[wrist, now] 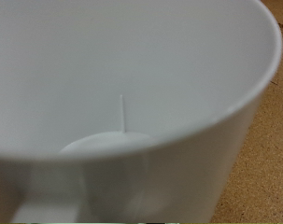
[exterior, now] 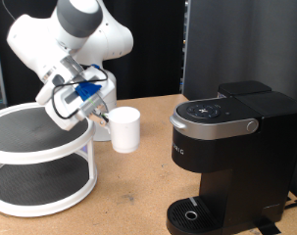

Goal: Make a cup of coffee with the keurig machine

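The cup (exterior: pixel 124 128) is a small white mug, upright beside the top tier of a round shelf in the exterior view. My gripper (exterior: pixel 102 117) is at the side of the cup nearer the shelf, closed on its handle. In the wrist view the cup (wrist: pixel 178 84) fills the frame, empty inside, with its handle (wrist: pixel 38 207) at the frame's edge; my fingers do not show there. The keurig machine (exterior: pixel 231 147) is black, stands at the exterior view's right with its silver-trimmed lid (exterior: pixel 215 115) down, and its round drip tray (exterior: pixel 192 213) is bare.
A white two-tier round shelf (exterior: pixel 35 162) stands at the exterior view's left, just beside the cup. The brown tabletop (exterior: pixel 138 186) lies between shelf and machine. A dark panel (exterior: pixel 236 44) stands behind the machine.
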